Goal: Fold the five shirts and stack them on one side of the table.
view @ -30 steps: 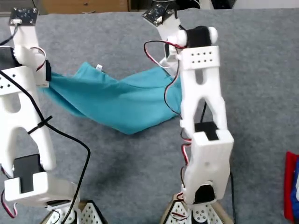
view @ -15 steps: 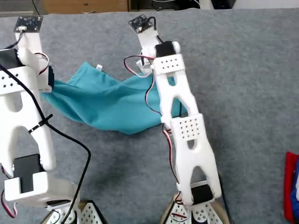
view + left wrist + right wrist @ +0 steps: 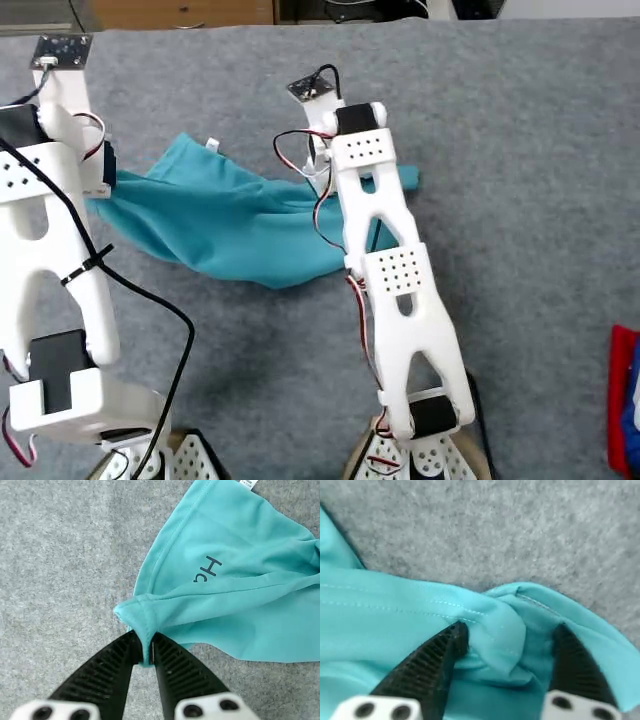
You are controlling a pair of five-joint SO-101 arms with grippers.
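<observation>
Two arms are handling one teal shirt (image 3: pixel 225 215), which is lying crumpled across the upper left-centre of the grey table (image 3: pixel 540 150) in the high view. The left gripper (image 3: pixel 144 647) is pinching the shirt's left end, jaws clenched on a bunched hem. The right gripper (image 3: pixel 509 635) is standing over the shirt's right end, jaws spread apart, a ridge of fabric lying between them. Red cloth (image 3: pixel 625 400) is showing at the lower right edge.

a robotics lab: two white arms (image 3: pixel 400 300) with loose wiring (image 3: pixel 187 330) on a grey-felt table (image 3: pixel 540 150).
</observation>
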